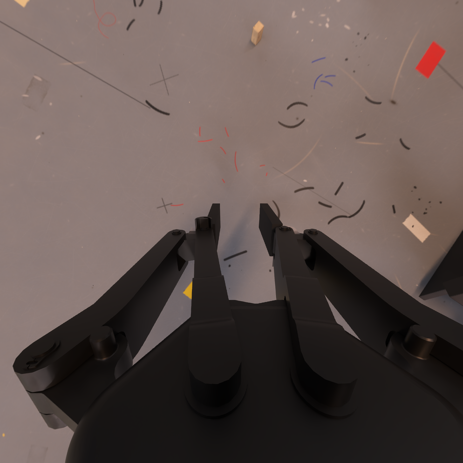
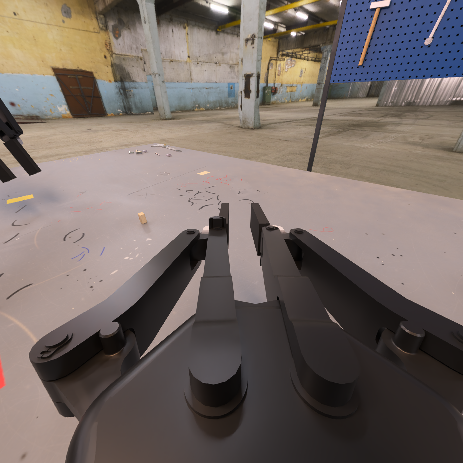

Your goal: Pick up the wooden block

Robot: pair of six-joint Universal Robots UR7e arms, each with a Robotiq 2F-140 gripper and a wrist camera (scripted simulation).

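Note:
The wooden block (image 1: 257, 32) is a small pale block standing upright on the grey table. In the left wrist view it is far ahead, near the top, slightly right of centre. My left gripper (image 1: 239, 208) is open and empty above the table, well short of the block. In the right wrist view the block (image 2: 142, 217) stands to the left of my right gripper (image 2: 239, 207), which is open and empty, with its fingers apart. The left gripper's fingers (image 2: 20, 156) show at the far left edge of that view, above the table.
The grey table (image 2: 350, 225) bears scribbles and tape patches: red (image 1: 430, 59), white (image 1: 416, 228), yellow (image 2: 20, 199). Bolts and a metal tool (image 2: 150, 150) lie at the far table edge. A blue pegboard (image 2: 400, 42) on a pole (image 2: 317, 130) stands at right. A dark object (image 1: 448, 275) is at the right edge.

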